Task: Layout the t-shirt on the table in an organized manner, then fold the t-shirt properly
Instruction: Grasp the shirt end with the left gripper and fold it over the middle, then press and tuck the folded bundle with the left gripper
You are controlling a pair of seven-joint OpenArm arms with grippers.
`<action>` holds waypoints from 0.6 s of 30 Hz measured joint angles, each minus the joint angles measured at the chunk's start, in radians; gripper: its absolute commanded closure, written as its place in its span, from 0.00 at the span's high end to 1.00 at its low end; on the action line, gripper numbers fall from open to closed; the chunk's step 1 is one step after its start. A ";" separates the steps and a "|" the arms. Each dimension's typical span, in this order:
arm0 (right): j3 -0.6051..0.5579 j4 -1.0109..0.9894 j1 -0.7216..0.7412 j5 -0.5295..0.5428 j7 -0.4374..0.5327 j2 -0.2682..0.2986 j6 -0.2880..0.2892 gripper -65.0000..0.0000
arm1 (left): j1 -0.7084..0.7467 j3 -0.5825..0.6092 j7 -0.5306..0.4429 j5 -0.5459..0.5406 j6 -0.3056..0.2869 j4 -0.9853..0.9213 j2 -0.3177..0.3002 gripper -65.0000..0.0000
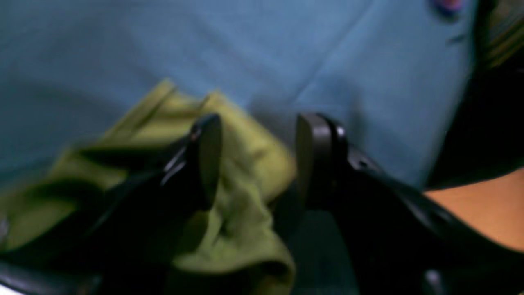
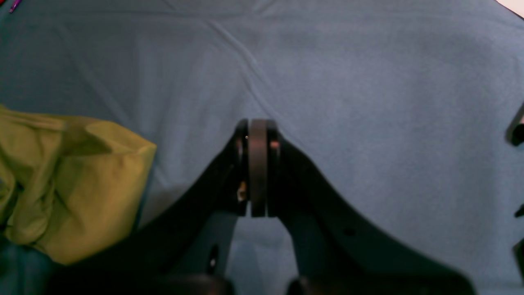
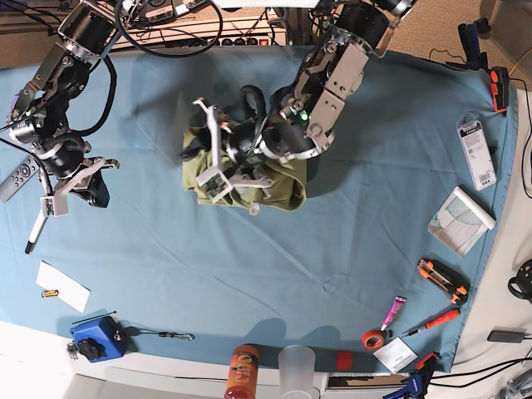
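T-shirt bunched under the left tool

The t-shirt (image 3: 278,184) lies between the left tool's (image 1: 258,159) parted, empty jaws; the closed right tool (image 2: 258,168) hangs at 9 o'clock, well apart.

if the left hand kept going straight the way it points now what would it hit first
Most likely the bare table cloth past the t-shirt's edge. The left hand is open, with crumpled green fabric bunched directly beneath and between its fingers. The table lies beyond. The picture is blurred, so depth is uncertain.

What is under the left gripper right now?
The crumpled olive t-shirt lies bunched beneath the left gripper, whose jaws stand apart with green cloth showing between them. The teal table cloth surrounds it. The arm covers much of the shirt, so its layout is unclear.
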 measured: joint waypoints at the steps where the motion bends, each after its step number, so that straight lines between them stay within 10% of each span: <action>1: 0.000 0.000 0.000 0.001 0.000 0.000 0.000 0.00 | -0.011 0.000 0.038 -0.033 -0.019 0.033 0.014 0.46; 5: 0.000 0.000 0.000 0.001 -0.004 0.000 0.000 0.00 | -0.043 0.004 0.134 -0.056 -0.037 0.206 0.051 0.41; 12: 0.000 0.000 0.000 0.001 -0.007 0.000 0.000 0.00 | 0.014 0.001 0.167 0.400 0.276 0.299 -0.039 0.17; 18: 0.000 0.000 0.000 0.004 -0.007 0.000 0.000 0.00 | 0.122 0.000 0.152 0.411 0.289 0.295 -0.114 0.09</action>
